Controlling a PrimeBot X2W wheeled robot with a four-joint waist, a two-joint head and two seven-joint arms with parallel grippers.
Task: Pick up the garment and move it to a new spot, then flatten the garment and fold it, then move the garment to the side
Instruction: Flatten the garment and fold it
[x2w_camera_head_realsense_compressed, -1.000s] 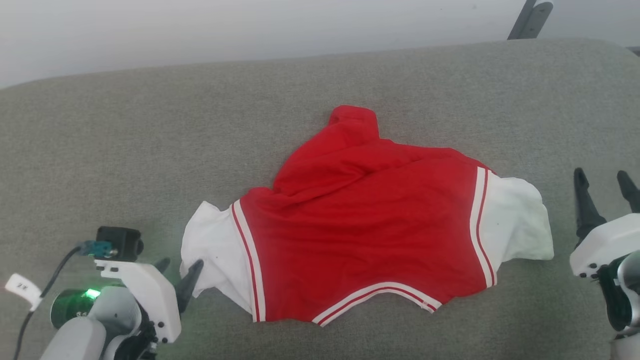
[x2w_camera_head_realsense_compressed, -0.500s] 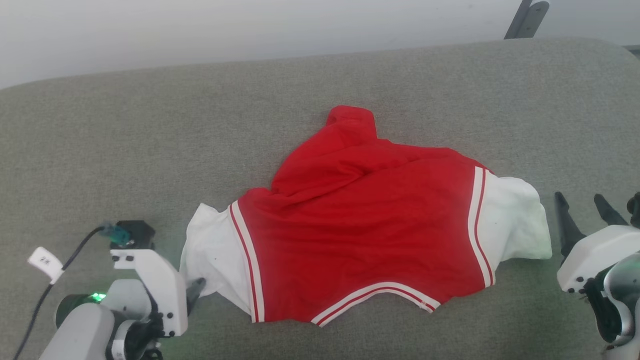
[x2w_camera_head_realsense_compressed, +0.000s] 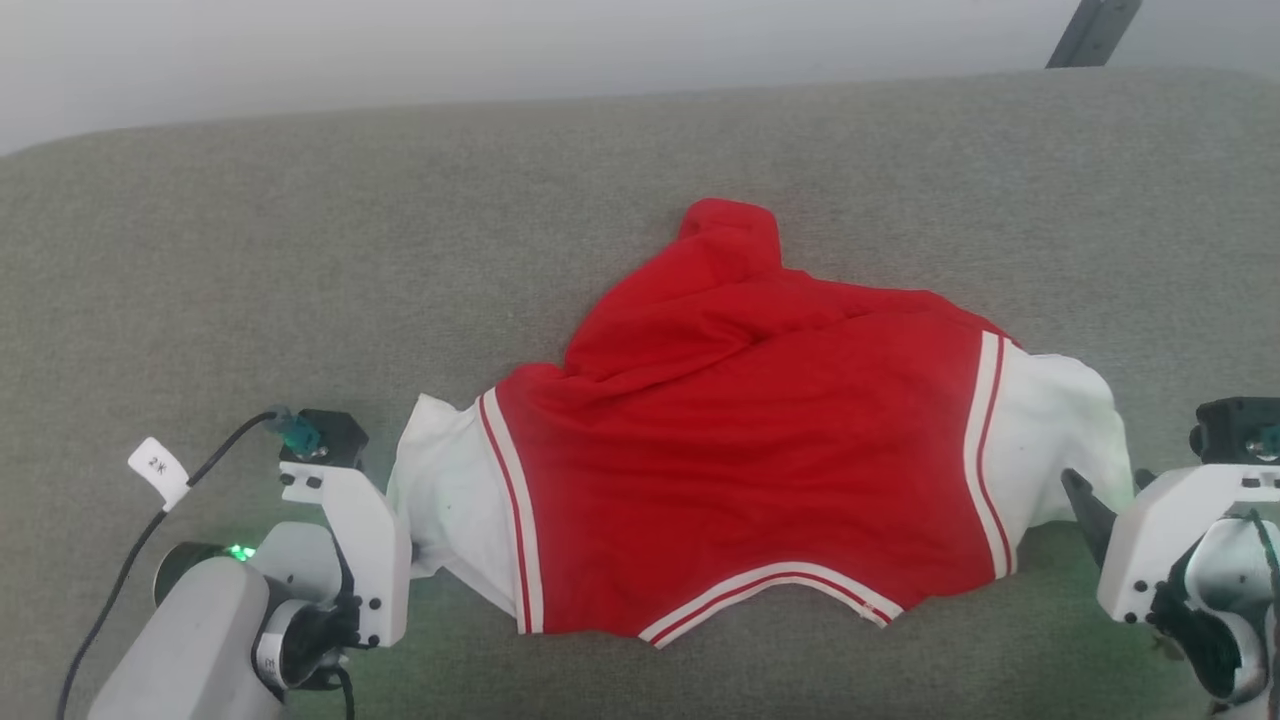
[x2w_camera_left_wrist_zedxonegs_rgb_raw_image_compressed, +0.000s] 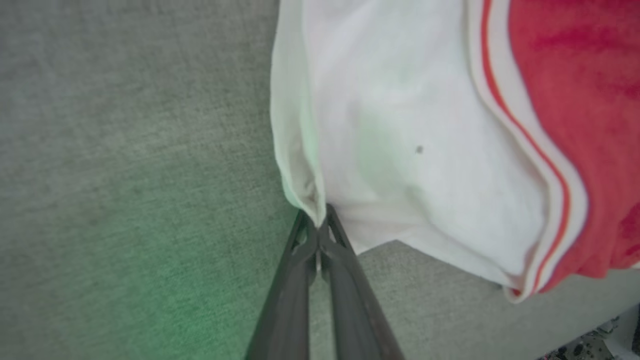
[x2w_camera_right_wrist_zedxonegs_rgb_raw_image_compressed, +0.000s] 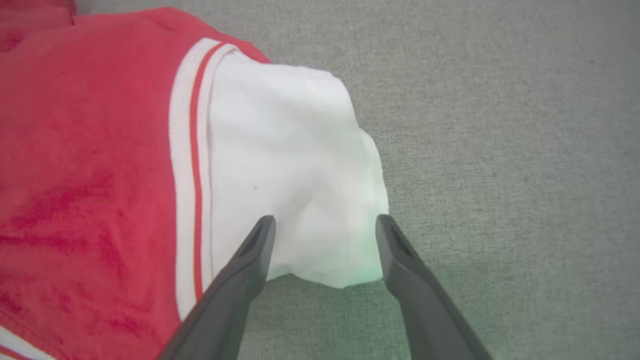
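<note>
Two claws in play for us: our left claw (x2w_camera_left_wrist_zedxonegs_rgb_raw_image_compressed: 318, 220) is pinched tight on the garment (x2w_camera_head_realsense_compressed: 740, 450), right at the edge of its white sleeve (x2w_camera_left_wrist_zedxonegs_rgb_raw_image_compressed: 400, 150) (lower left of the head view). Our right claw (x2w_camera_right_wrist_zedxonegs_rgb_raw_image_compressed: 325, 222) is spread wide, fingers either side of the other white sleeve (x2w_camera_right_wrist_zedxonegs_rgb_raw_image_compressed: 290, 150) at lower right. The shirt lies rumpled mid-frame on the grey fabric surface (x2w_camera_head_realsense_compressed: 300, 300).

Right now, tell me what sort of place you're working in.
Probably an indoor test or lab setup for laundry folding: a grey fabric-covered surface with one garment laid out, a plain pale wall behind, and a dark strut beyond it.
</note>
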